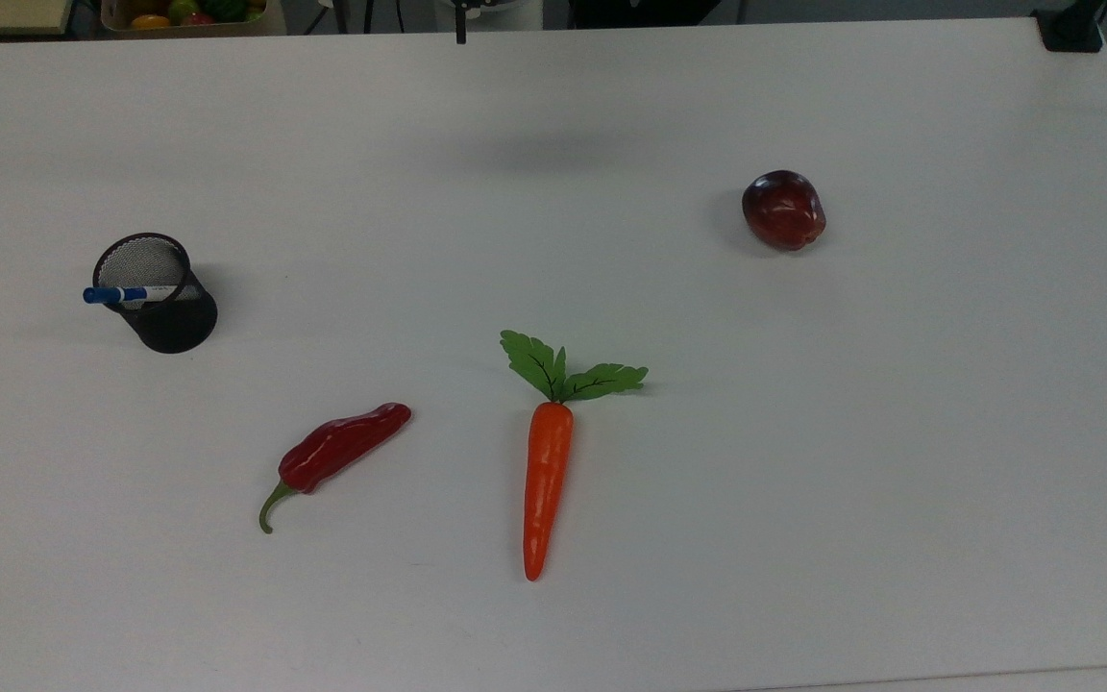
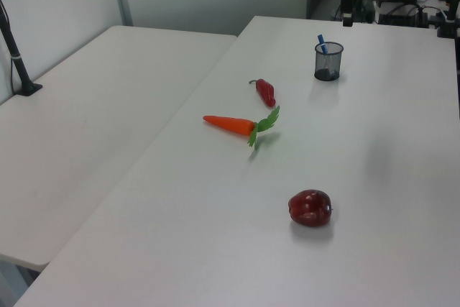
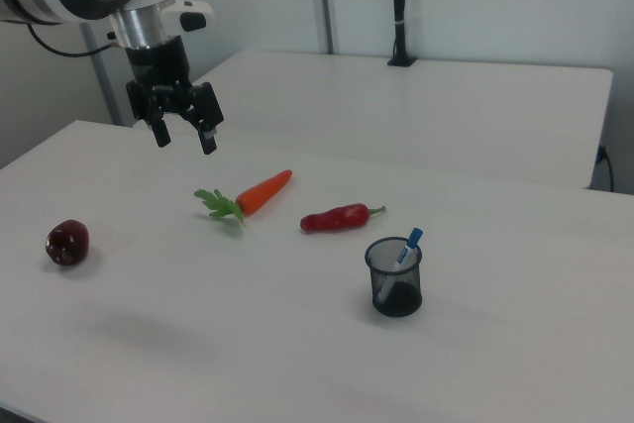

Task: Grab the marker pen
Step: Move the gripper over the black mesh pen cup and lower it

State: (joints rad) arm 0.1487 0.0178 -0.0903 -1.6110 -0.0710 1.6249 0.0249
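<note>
The marker pen (image 1: 121,294) stands tilted in a black mesh cup (image 1: 161,303), its blue cap sticking out over the rim; it also shows as the marker pen (image 2: 323,43) and the marker pen (image 3: 408,245) in the side views. My gripper (image 3: 185,139) hangs open high above the table in the right view, well to the right view's left of the mesh cup (image 3: 395,277), with nothing between its fingers.
An orange carrot (image 1: 547,461) with green leaves lies mid-table, a red chilli pepper (image 1: 337,452) beside it. A dark red apple (image 1: 783,210) sits toward the top view's right. A second white table (image 2: 93,120) adjoins in the left view.
</note>
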